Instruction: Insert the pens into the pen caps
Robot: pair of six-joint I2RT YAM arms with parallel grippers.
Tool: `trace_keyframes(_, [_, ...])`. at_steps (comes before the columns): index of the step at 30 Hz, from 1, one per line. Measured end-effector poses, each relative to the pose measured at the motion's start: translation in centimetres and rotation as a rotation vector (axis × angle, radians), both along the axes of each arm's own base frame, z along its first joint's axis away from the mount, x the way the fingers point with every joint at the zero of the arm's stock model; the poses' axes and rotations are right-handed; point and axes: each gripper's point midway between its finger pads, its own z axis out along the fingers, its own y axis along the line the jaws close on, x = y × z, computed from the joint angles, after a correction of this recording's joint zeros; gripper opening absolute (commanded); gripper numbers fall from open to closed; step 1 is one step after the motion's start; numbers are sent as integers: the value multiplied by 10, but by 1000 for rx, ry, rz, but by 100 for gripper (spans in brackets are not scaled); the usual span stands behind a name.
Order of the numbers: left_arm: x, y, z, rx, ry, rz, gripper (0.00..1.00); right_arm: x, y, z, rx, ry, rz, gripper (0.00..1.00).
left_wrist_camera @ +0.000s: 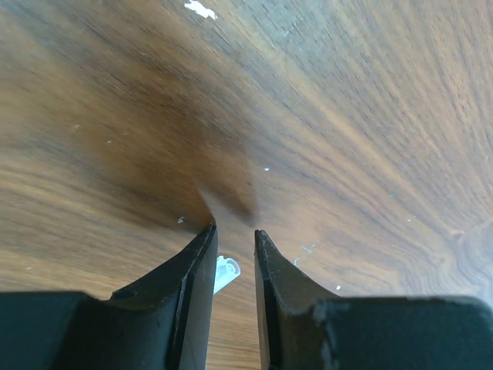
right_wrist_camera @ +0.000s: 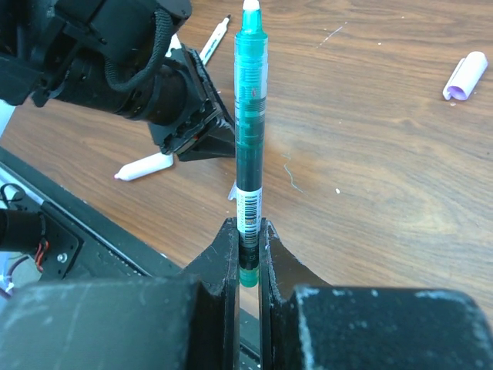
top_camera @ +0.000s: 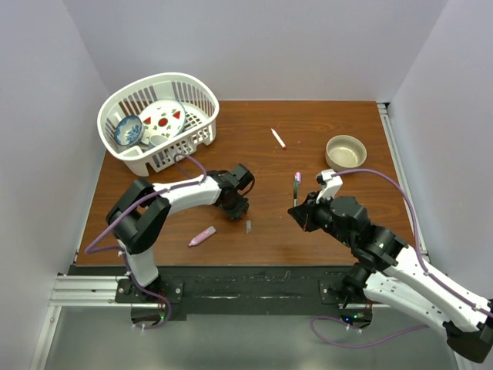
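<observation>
My right gripper (top_camera: 299, 212) (right_wrist_camera: 248, 227) is shut on a dark teal-green pen (right_wrist_camera: 250, 116) near its lower end and holds it upright above the table; it looks dark from above (top_camera: 296, 193). My left gripper (top_camera: 239, 210) (left_wrist_camera: 235, 231) is low over the table, its jaws a narrow gap apart with nothing gripped. A small clear-grey cap (left_wrist_camera: 226, 271) (top_camera: 249, 227) lies on the wood right by its left finger. The thick pink marker (top_camera: 202, 236) (right_wrist_camera: 146, 166) lies near the front. The white pen (top_camera: 278, 138) (right_wrist_camera: 216, 38) lies further back. A lilac cap (right_wrist_camera: 466, 75) lies on the table.
A white basket (top_camera: 202, 99) holding dishes stands at the back left. A beige bowl (top_camera: 345, 151) stands at the back right. The table's front edge and the black rail (top_camera: 246, 281) run in front of both grippers.
</observation>
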Motion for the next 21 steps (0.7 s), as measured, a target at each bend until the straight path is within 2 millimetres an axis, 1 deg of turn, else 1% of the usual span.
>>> trace_keyframes(4, [2, 2, 8, 62, -42, -49, 35, 1, -1, 0, -4, -3, -9, 0])
trace_keyframes(7, [4, 2, 19, 103, -96, -101, 35, 2, -2, 0, -7, -5, -12, 0])
trace_keyframes(10, [2, 1, 28, 142, -137, -180, 35, 2, -3, 0, -11, -8, -14, 0])
trace_keyframes(15, [-13, -9, 26, 211, -159, -383, 36, 2, -5, -3, -26, -8, -20, 0])
trace_keyframes(17, [-20, -15, 22, 232, -167, -473, 38, 3, -8, -5, -40, -7, -27, 0])
trace_keyframes(21, [-31, -20, 19, 260, -183, -608, 43, 1, -10, -5, -53, -2, -28, 0])
